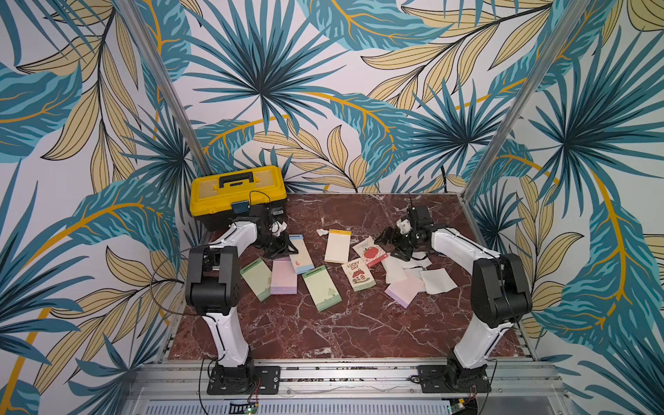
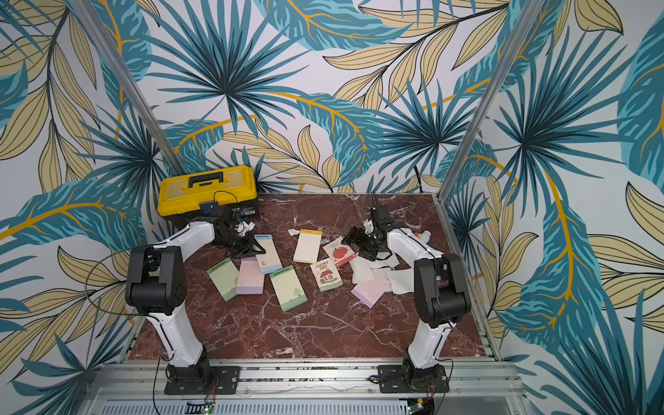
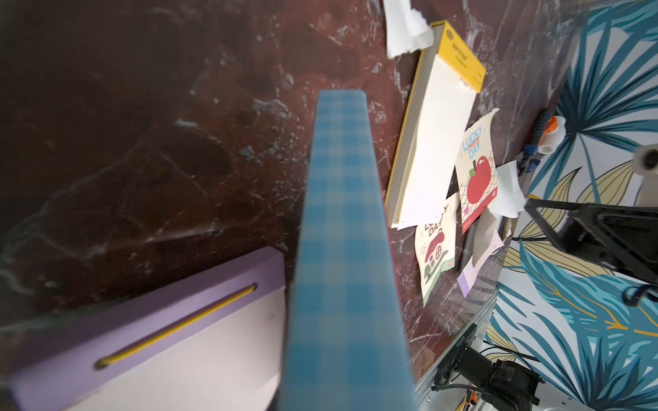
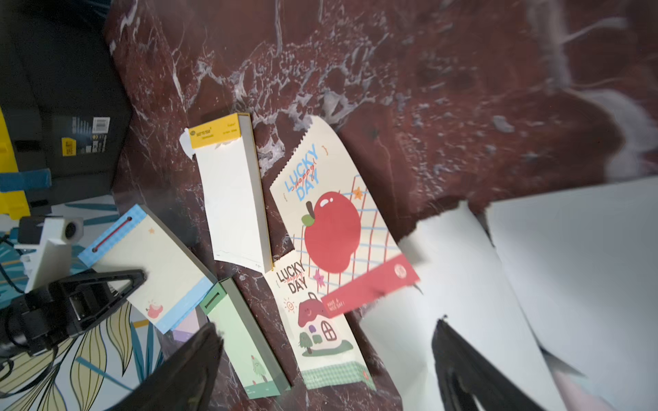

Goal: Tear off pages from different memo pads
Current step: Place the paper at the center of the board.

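Near toolbox (image 1: pixel 237 190), your left hand (image 1: pixel 284 249) braces blue pad (image 1: pixel 301 255), grip unclear; farther off, right hand (image 1: pixel 390 246) open, empty, above torn pages (image 1: pixel 436 280).

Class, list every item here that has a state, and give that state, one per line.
yellow toolbox, lid closed.
right gripper, open, empty.
left gripper, at the blue pad; open or shut unclear.
apple page, torn off, loose.
house page, torn off, lying flat.
yellow-topped pad, uncovered, lying flat.
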Controlling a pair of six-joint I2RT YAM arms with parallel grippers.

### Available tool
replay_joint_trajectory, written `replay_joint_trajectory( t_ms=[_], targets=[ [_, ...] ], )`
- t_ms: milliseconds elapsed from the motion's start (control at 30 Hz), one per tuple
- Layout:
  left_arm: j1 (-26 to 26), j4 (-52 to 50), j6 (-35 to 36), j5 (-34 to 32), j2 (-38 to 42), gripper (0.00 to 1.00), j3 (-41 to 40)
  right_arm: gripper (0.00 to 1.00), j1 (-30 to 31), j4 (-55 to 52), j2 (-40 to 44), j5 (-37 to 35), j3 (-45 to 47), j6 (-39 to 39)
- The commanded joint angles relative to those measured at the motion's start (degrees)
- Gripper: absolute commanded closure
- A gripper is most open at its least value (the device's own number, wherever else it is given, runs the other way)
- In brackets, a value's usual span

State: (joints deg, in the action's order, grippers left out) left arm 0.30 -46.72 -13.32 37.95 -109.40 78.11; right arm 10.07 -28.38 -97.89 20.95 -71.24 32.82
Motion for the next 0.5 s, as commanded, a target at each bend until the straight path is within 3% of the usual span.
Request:
replay_joint_trajectory(
  t_ms=[0, 100, 233, 467],
  targets=[
    [0.5, -4.1, 2.1, -7.5, 0.2, 0.73, 1.6, 0.01, -0.2, -7.7, 6.2, -10.8, 2.4, -6.5],
    [0.9, -5.7, 1.9, -12.8, 0.5, 0.60, 2.3, 0.00, -0.4, -11.3, 9.8, -14.3, 5.0, -8.3],
    [1.4, -6.1, 1.8, -18.1, 3.8, 0.51, 2.5, 0.01, -1.4, -16.1, 15.7, -15.5, 9.6, -5.5],
    [-2.4, -1.7, 3.1, -15.4, 15.3, 0.44, 0.6, 0.25, -2.8, -16.1, 22.1, -9.7, 18.1, 0.4]
  ],
)
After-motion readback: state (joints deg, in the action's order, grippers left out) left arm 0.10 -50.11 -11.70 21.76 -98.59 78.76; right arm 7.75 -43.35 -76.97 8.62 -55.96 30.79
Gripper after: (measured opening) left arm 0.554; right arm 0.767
